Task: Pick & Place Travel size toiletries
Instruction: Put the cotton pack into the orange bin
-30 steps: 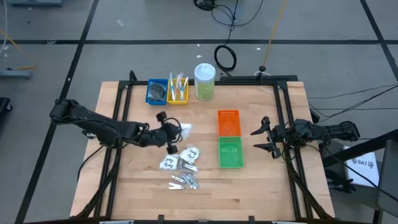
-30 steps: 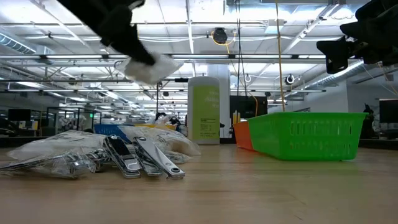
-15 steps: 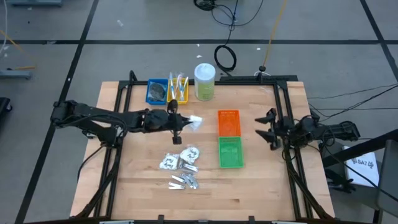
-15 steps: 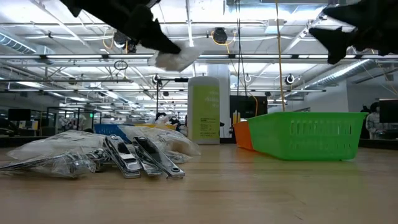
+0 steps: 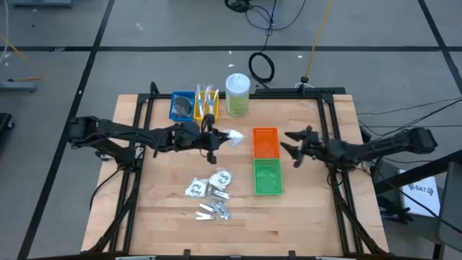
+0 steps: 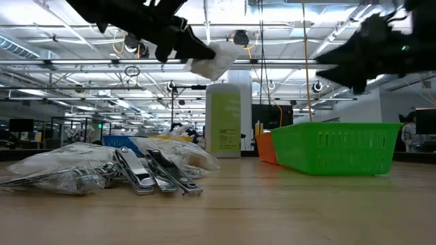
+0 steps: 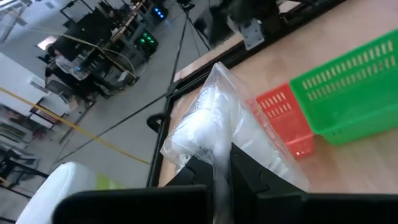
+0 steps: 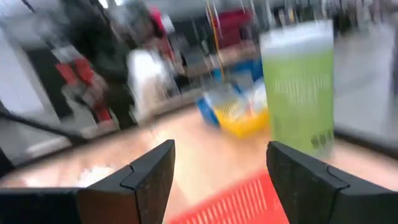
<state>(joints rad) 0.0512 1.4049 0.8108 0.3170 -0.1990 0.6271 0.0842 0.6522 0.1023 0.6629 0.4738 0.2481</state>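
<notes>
My left gripper (image 5: pixel 214 139) is shut on a white crinkly packet (image 5: pixel 232 136), high over the table just left of the orange tray (image 5: pixel 265 141). The packet (image 6: pixel 214 60) also shows in the low view, well above the tabletop. More travel size toiletries lie in a heap (image 5: pixel 209 186) near the table's middle, with silvery pieces (image 5: pixel 215 211) in front of it. My right gripper (image 5: pixel 292 145) hangs open, nothing between its fingers, right of the orange and green trays (image 5: pixel 267 176). My left gripper pinches the packet's flat clear-wrap end (image 7: pixel 219 155) between its two fingers. The fingers (image 7: pixel 249 177) come almost level from the table's left. The packet's puffy white body (image 7: pixel 208 118) sticks out past the fingertips, lifted clear of the table.
A blue tray (image 5: pixel 181 106), a yellow tray with sticks (image 5: pixel 206 105) and a tall clear jar with a white lid (image 5: pixel 237 94) stand along the far edge. The jar (image 8: pixel 298 81) also shows in the right wrist view. Bare wood lies at the near right.
My left gripper has carried the packet toward the table's right, from above the heap to beside the orange tray, rolling its wrist as it went. My right gripper has swung toward the table's far side, just right of the trays, and stays open.
</notes>
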